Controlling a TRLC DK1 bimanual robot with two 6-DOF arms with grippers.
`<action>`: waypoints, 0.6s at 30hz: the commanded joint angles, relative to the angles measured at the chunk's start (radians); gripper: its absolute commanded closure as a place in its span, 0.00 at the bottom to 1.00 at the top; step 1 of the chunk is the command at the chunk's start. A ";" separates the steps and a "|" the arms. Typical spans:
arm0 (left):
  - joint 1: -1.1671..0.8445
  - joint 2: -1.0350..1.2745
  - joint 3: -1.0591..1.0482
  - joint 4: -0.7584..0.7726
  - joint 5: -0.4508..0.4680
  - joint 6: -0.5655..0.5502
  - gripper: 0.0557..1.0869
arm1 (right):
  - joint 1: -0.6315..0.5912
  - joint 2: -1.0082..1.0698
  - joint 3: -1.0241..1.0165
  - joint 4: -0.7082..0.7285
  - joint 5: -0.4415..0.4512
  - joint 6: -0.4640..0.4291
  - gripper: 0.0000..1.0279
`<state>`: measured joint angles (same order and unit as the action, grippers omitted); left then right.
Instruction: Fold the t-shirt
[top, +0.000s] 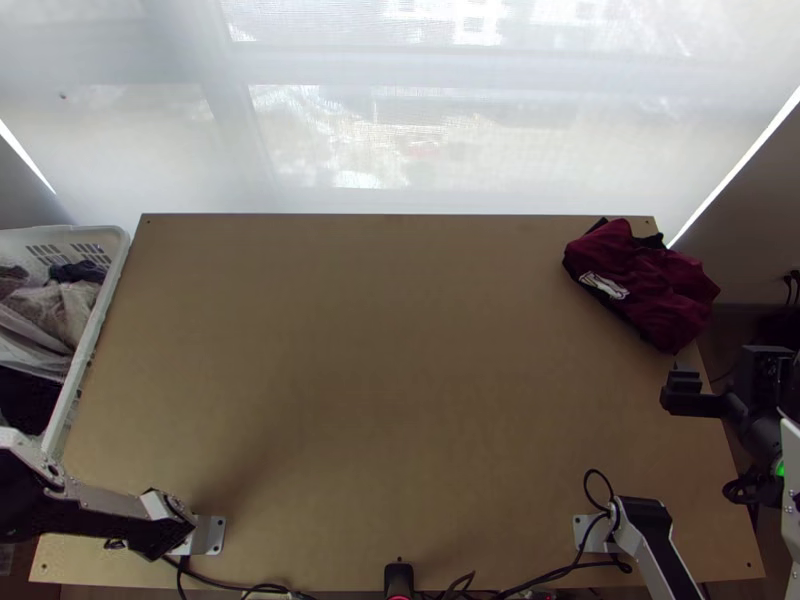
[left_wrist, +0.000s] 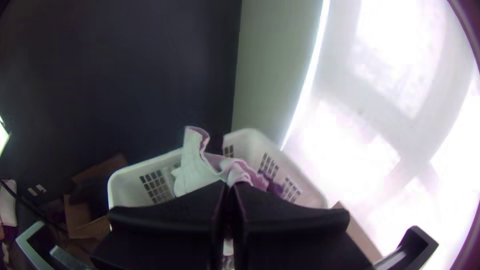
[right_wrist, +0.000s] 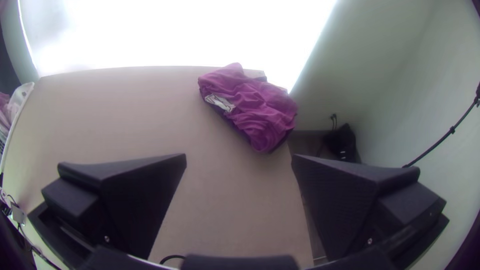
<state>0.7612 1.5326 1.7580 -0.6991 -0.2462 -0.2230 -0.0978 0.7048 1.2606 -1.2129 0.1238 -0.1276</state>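
Clearly, my right gripper (right_wrist: 239, 155) is the nearer one to the maroon t-shirt (top: 645, 285), which lies ahead of it and a little to its left, at the table's far right corner. Bunched into a thick, rounded bundle, the shirt has its long axis slanting from the far edge down toward the right edge, so its near end points roughly at my right gripper. Part of it seems to hang past that right edge. I judge that I should pinch the near end and draw the shirt inward before spreading it; a shallow grip could let it slip off the side.

That right hand is released, its broad matte black fingers wide apart with nothing between them. The left gripper (left_wrist: 229, 187) is clenched, fingertips together, by the white slotted plastic basket (left_wrist: 135, 192) of crumpled laundry (left_wrist: 192, 167). The shirt's soft, creased fabric carries a white print; the wooden table (top: 380, 400) is flat and smooth.
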 joint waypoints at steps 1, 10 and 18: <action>-0.146 -0.235 0.118 0.047 0.010 -0.090 0.96 | 0.012 -0.031 -0.013 0.003 0.000 -0.001 0.05; -0.504 -0.319 0.230 0.171 0.007 -0.082 0.96 | 0.012 -0.073 -0.018 -0.014 0.000 0.011 0.05; -0.912 -0.310 0.302 0.197 0.007 -0.064 0.96 | 0.009 -0.096 -0.013 -0.056 0.000 0.032 0.05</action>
<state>0.1642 1.2343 2.0022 -0.5236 -0.2390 -0.3008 -0.0872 0.6296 1.2442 -1.2396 0.1242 -0.1101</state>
